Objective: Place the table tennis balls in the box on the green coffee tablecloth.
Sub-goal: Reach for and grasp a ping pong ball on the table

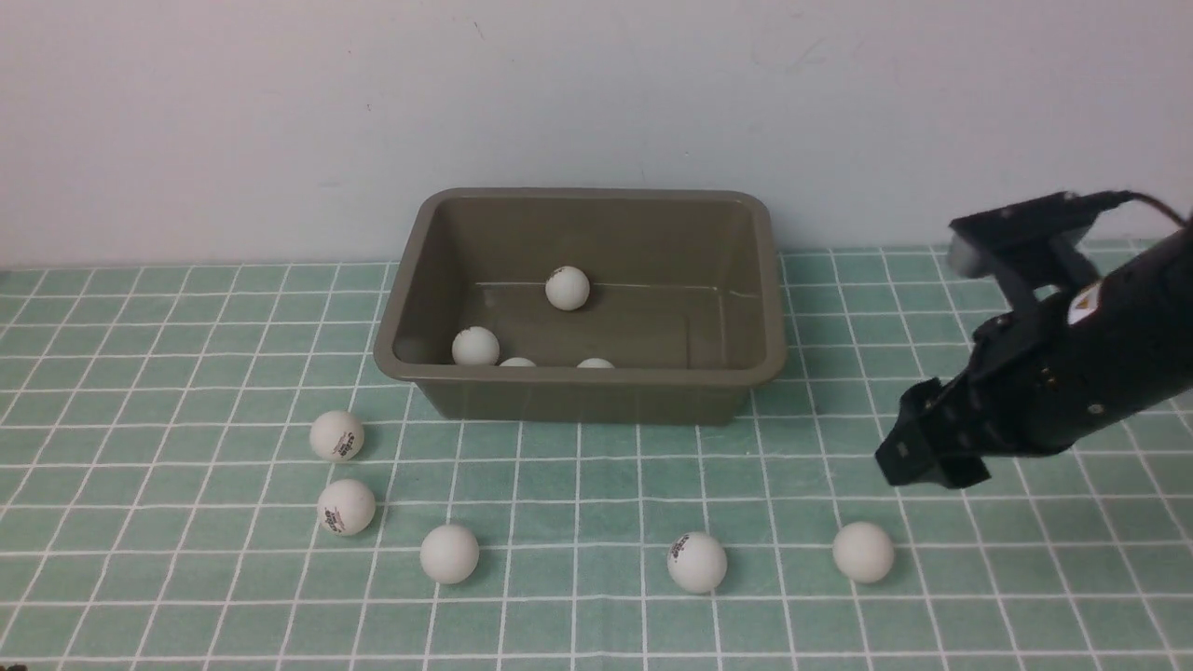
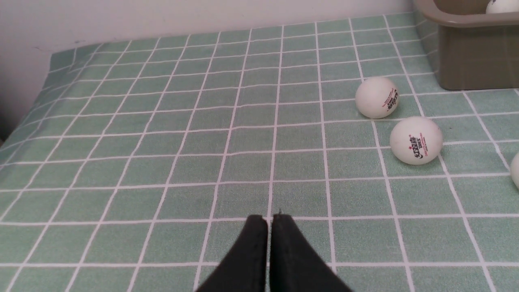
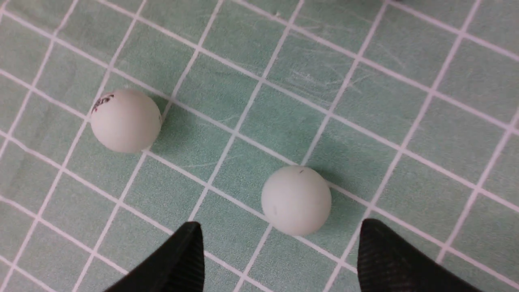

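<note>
The olive-brown box [image 1: 767, 280] stands at the back of the green coffee tablecloth [image 1: 596, 475] with several table tennis balls in it, one near its far wall [image 1: 568, 287]. Several more lie in front: two at the left [image 1: 336, 436] [image 1: 346, 507], one at the centre-left [image 1: 449, 554], one printed ball [image 1: 696, 562] and one plain ball [image 1: 863, 552]. My right gripper [image 1: 918, 466] hangs open just above the plain ball [image 3: 296, 200], which lies ahead of its spread fingertips [image 3: 279, 227]. My left gripper [image 2: 269, 219] is shut and empty over bare cloth, out of the front view.
A white wall runs behind the box. In the left wrist view two printed balls [image 2: 377, 97] [image 2: 416, 140] lie near the box corner [image 2: 470, 56], and the cloth's far-left edge [image 2: 24, 117] drops off.
</note>
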`<control>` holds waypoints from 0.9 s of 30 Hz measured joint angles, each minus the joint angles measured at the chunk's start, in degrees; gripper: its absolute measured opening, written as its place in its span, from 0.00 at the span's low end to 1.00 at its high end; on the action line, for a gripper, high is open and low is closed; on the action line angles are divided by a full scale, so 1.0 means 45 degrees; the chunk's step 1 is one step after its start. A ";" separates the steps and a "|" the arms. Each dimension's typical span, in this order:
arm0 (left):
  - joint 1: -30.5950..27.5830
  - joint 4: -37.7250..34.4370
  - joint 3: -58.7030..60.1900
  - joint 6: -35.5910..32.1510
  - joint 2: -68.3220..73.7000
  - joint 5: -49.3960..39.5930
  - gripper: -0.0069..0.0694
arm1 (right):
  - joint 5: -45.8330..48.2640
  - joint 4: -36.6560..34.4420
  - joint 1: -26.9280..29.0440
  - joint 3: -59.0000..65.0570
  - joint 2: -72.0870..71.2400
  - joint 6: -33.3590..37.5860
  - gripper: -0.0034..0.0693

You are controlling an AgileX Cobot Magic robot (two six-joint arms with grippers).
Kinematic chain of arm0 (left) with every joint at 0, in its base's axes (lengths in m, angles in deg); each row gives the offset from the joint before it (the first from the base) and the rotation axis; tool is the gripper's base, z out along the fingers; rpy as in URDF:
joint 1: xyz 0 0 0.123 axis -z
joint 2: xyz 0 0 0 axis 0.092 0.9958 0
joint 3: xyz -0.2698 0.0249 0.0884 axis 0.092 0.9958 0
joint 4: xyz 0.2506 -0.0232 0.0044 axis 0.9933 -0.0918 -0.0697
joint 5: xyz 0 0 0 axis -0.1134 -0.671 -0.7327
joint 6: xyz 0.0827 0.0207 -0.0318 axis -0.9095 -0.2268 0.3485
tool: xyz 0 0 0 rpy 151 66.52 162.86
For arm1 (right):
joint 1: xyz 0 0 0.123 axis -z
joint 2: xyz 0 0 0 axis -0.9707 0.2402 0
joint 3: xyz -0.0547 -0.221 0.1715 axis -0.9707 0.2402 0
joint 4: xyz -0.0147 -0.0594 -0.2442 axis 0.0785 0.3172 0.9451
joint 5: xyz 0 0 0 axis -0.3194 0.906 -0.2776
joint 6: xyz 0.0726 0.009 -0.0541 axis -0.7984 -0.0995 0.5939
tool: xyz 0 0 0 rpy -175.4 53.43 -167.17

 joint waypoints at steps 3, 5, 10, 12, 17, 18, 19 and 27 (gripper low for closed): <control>0.0000 0.0000 0.0000 0.0000 0.0000 0.0000 0.09 | -0.0259 0.0132 -0.0410 0.0000 0.0742 0.0017 0.68; 0.0000 0.0000 0.0000 0.0000 0.0000 0.0000 0.09 | -0.0427 0.0352 -0.0575 0.0000 0.1116 -0.0084 0.68; 0.0000 0.0000 0.0000 0.0000 0.0000 0.0000 0.09 | -0.1036 0.0810 -0.0651 0.0000 0.2036 -0.0269 0.68; 0.0000 0.0000 0.0000 0.0000 0.0000 0.0000 0.09 | -0.1144 0.0813 -0.0651 0.0000 0.2247 -0.0269 0.68; 0.0000 0.0000 0.0000 0.0000 0.0000 0.0000 0.09 | -0.1218 0.0823 -0.0651 0.0000 0.2650 -0.0269 0.68; 0.0000 0.0000 0.0000 0.0000 0.0000 0.0000 0.09 | -0.1218 0.0823 -0.0651 0.0000 0.2796 -0.0269 0.68; 0.0000 0.0000 0.0000 0.0000 0.0000 0.0000 0.09 | -0.1218 0.0823 -0.0651 0.0000 0.2906 -0.0269 0.68; 0.0000 0.0000 0.0000 0.0000 0.0000 0.0000 0.09 | -0.1316 0.0980 -0.0651 0.0000 0.3700 -0.0437 0.65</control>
